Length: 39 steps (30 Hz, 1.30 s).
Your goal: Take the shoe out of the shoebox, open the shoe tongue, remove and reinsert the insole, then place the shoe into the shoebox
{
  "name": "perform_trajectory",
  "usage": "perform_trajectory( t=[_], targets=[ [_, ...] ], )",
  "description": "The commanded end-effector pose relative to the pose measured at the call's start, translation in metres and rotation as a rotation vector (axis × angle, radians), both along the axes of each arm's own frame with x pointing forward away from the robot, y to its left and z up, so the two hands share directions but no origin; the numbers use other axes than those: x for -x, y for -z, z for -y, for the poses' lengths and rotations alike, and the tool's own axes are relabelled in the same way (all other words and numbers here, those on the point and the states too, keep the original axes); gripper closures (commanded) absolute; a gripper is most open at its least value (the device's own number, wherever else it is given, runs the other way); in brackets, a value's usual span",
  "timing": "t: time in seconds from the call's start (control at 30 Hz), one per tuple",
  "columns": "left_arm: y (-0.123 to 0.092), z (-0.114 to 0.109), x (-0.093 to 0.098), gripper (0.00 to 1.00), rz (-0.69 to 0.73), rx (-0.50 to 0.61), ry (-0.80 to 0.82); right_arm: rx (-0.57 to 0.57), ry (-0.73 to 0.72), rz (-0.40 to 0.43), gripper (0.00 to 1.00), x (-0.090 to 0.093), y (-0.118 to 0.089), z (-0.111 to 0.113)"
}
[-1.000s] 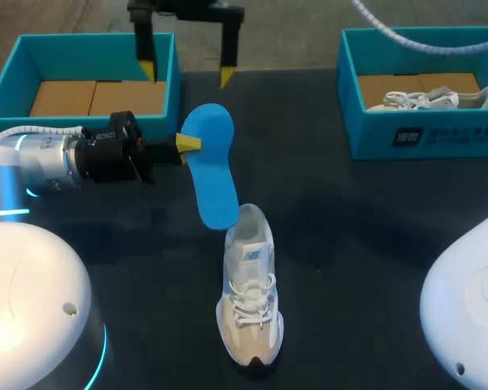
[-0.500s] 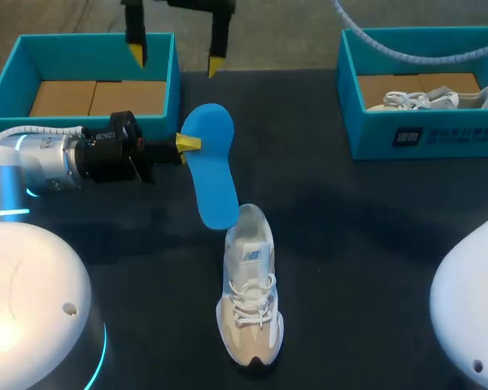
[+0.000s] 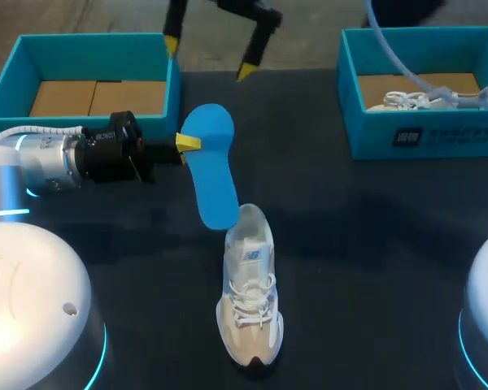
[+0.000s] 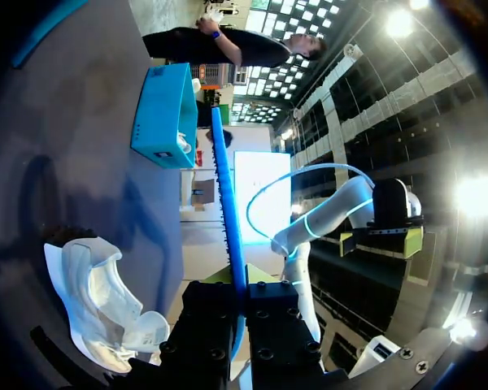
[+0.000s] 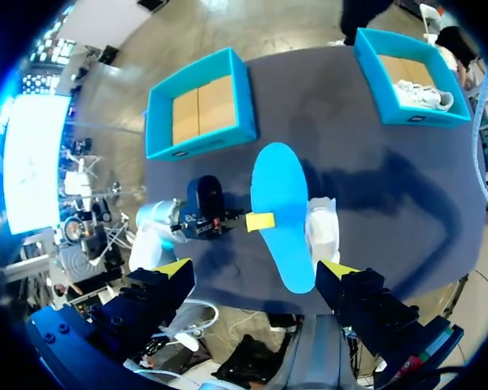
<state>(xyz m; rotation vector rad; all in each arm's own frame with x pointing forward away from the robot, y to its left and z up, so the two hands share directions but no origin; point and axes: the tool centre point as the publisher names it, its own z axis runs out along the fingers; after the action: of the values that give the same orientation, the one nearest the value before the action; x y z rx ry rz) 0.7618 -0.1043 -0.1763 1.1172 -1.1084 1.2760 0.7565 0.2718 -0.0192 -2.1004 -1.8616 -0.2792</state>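
Blue insole (image 3: 210,166) pinched at one edge by the left gripper (image 3: 187,144), held well higher than the white shoe (image 3: 250,296), which stands upright on the table between the shoeboxes. Right gripper (image 3: 209,58) spread wide, raised beside the left shoebox (image 3: 8,91).

I can read nothing here letter by letter. The clearest sign is a dark printed label (image 3: 423,136) on the front wall of the shoebox (image 3: 472,134) at my right on the counter (image 3: 350,244). It has a small square mark and then two short rows of characters, all too small to make out. In my right wrist view it is only a dark fleck. The shoe (image 3: 250,301) standing on the counter has a small blurred emblem (image 3: 250,254) on its upper. The black wrist section of my left arm (image 3: 106,158) bears faint pale lettering (image 3: 106,136), also illegible.
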Motion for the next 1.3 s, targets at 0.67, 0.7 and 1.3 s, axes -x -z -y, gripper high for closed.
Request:
perform_trajectory(
  t=[0.67, 0.7, 1.3],
  targets=[
    [0.0, 0.0, 0.001, 1.0, -0.001, -0.001, 0.0, -0.674, 0.06, 0.043, 0.0, -0.004, 0.044, 0.025],
    [0.0, 0.0, 0.001, 1.0, -0.001, -0.001, 0.0, -0.681, 0.066, 0.043, 0.0, -0.003, 0.045, 0.026],
    [0.0, 0.0, 0.001, 1.0, -0.001, -0.001, 0.0, -0.914, 0.07, 0.14, 0.0, -0.001, 0.083, 0.041]
  ],
)
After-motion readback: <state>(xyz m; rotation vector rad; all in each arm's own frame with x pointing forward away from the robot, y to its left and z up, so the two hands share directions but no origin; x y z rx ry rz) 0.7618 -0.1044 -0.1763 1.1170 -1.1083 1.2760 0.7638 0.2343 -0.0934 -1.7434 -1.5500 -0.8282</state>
